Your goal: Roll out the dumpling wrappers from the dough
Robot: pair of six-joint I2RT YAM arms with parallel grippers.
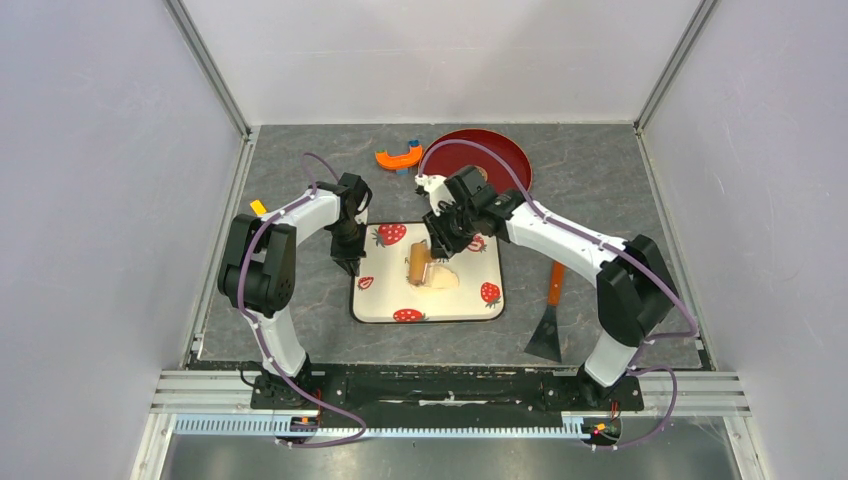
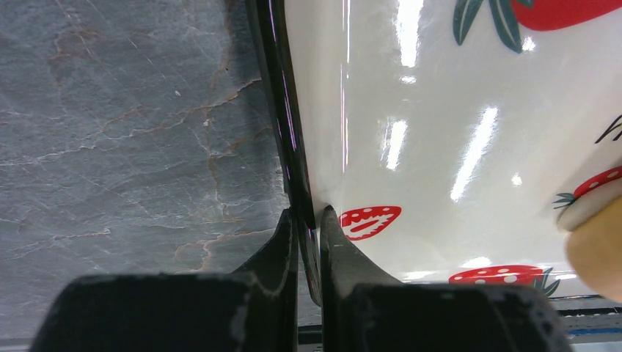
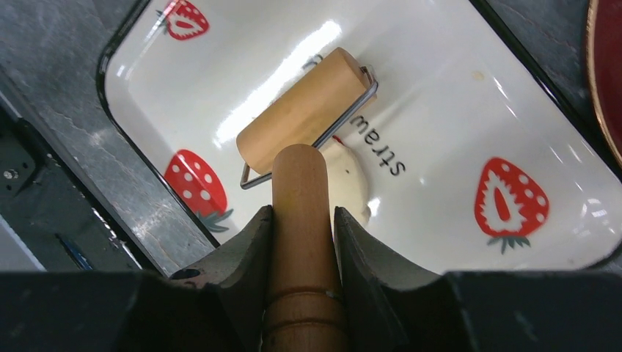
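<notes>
A white tray (image 1: 470, 305) with printed strawberries lies mid-table. A pale cream flattened piece of dough (image 1: 444, 279) lies on it, also in the right wrist view (image 3: 350, 180). My right gripper (image 1: 436, 248) is shut on the wooden handle (image 3: 301, 213) of a roller; its tan cylinder (image 1: 417, 267) rests on the tray at the dough's left edge (image 3: 304, 110). My left gripper (image 1: 350, 262) is shut on the tray's dark left rim (image 2: 293, 169), one finger outside, one inside. Whether the pale piece is a finished wrapper cannot be told.
A dark red plate (image 1: 500, 155) sits behind the tray, an orange curved tool (image 1: 400, 157) to its left. A scraper with an orange handle (image 1: 550, 315) lies right of the tray. Grey walls enclose the table on three sides.
</notes>
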